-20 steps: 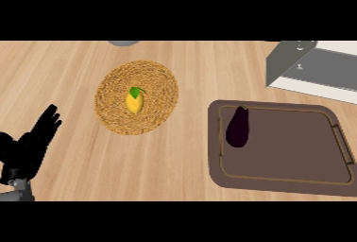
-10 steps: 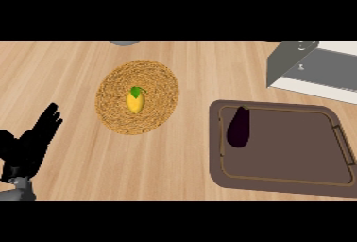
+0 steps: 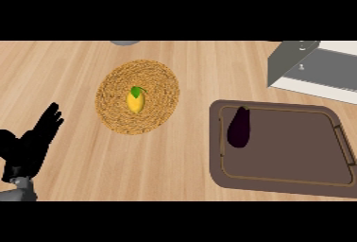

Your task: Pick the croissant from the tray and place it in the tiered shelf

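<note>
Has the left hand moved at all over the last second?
No. The left hand stays open at the view's lower left, its fingertips as far from the woven mat as before.

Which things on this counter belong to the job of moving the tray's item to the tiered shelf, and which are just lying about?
Belong to the job: brown tray; dark purple item on it (more aubergine than croissant); tiered shelf, top right; left robot hand, open, lower left.
Lying about: woven mat; yellow fruit on it; grey object at the top edge.
</note>
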